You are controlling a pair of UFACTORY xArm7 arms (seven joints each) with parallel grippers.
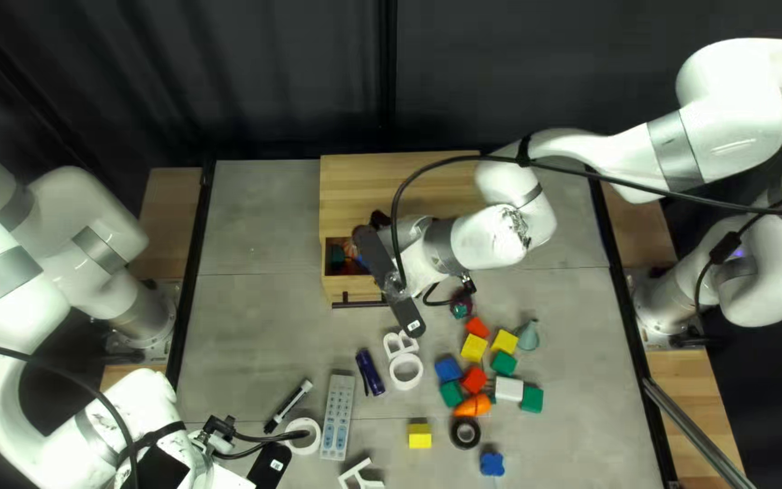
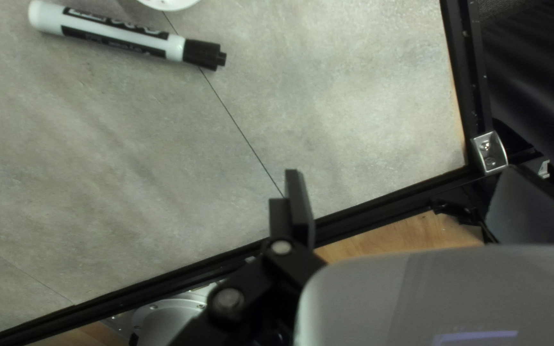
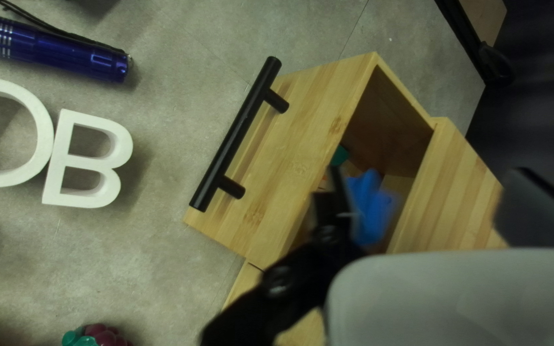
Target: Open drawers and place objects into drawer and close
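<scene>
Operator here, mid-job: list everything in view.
Table: one, grey, beneath
Curtain: black, behind
Cabinet: one, wooden, far side
Drawer: one, wooden, open, black handle
Pieces: blue, green, orange, at drawer opening, count unclear
Letters: three, white; B, O, one cut off
Flashlight: one, blue, beside O
Remote control: one, pale, near side
Ring: one, white, beside remote
Marker: one, white-black, beside ring
Blocks: three yellow, three green, two red, one blue, one white
Carrot: one, orange, among blocks
Tape roll: one, black, below carrot
Cone: one, teal, by blocks
Grapes: one bunch, purple-green
Flower shape: one, blue, near edge
Cables: black, on arms
Arms: two, white
End effectors: two, black, open
</scene>
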